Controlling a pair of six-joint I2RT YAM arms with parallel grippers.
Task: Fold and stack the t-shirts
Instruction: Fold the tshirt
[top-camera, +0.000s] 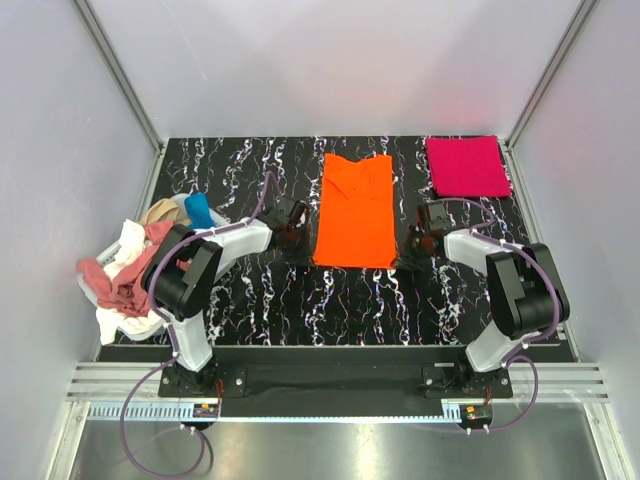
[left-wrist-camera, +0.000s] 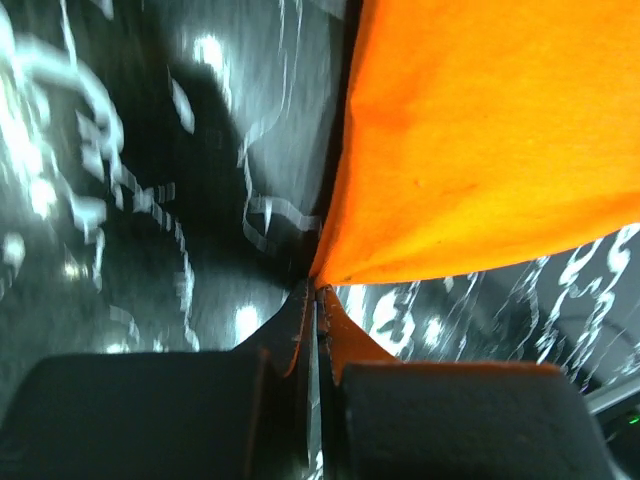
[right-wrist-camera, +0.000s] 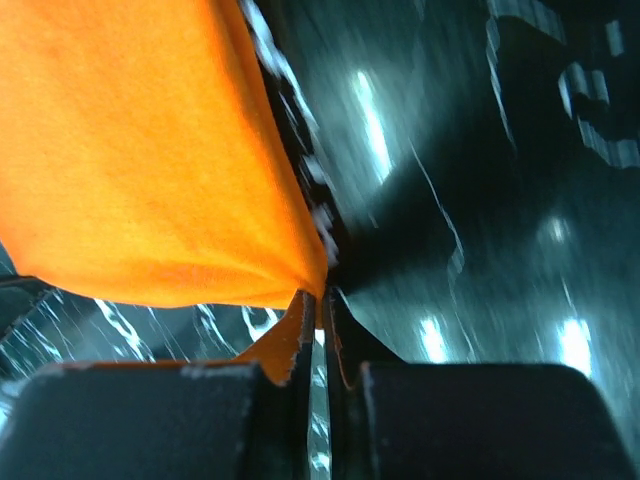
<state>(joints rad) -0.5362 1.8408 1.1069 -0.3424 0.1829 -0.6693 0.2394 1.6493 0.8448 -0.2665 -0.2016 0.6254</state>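
Observation:
The bright orange t-shirt (top-camera: 355, 210) lies as a long folded strip in the middle of the black marbled table. My left gripper (top-camera: 296, 240) is shut on its near left corner (left-wrist-camera: 330, 265). My right gripper (top-camera: 412, 245) is shut on its near right corner (right-wrist-camera: 305, 275). The orange cloth fills the upper right of the left wrist view and the upper left of the right wrist view. A folded crimson-pink t-shirt (top-camera: 466, 166) lies at the far right. Dusty rose-red (top-camera: 120, 280), white (top-camera: 125, 240), tan (top-camera: 160, 212) and blue (top-camera: 199, 209) shirts are heaped in the basket at the left.
The white plastic basket (top-camera: 130, 330) stands at the table's left edge beside my left arm. Grey walls and metal frame posts close in the table on three sides. Bare marbled tabletop (top-camera: 330, 310) lies between the orange shirt and the arm bases.

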